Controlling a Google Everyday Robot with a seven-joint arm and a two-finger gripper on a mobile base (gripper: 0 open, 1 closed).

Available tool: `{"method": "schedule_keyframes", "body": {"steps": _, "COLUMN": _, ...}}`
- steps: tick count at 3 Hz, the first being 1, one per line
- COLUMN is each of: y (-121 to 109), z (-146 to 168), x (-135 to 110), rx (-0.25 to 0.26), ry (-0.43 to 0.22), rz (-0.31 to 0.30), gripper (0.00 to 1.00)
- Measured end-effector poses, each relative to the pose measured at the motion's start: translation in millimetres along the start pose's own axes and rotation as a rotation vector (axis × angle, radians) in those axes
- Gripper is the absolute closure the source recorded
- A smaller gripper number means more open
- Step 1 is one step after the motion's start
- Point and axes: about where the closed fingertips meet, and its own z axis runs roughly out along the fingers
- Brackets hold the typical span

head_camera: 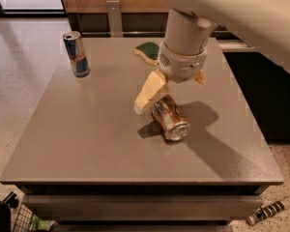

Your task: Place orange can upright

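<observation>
Orange can (170, 116) lies sideways on the table (87, 139); gripper (170, 94) sits just over its far end, jaws spread.

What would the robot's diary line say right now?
orange can: lying on side, not yet upright | end effector: open, just above it

Arm (241, 13) down from right; gripper (170, 94) low, fingers (149, 92) apart.

Cream hand (170, 94) over orange-gold can (171, 118) with brown-white markings, blue-and-silver can (76, 53), green-and-yellow sponge (148, 52), grey table (87, 129)
</observation>
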Motion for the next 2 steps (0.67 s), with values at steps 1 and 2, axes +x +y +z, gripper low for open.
{"method": "schedule_keyframes", "body": {"steps": 1, "y": 5.3, "z": 16.2, "x": -3.2, "rx": 0.005, "ry": 0.03, "rz": 0.011, "gripper": 0.0}}
{"method": "schedule_keyframes", "body": {"steps": 2, "y": 8.7, "z": 27.4, "x": -1.1, "rx": -0.01, "ry": 0.032, "rz": 0.029, "gripper": 0.0}}
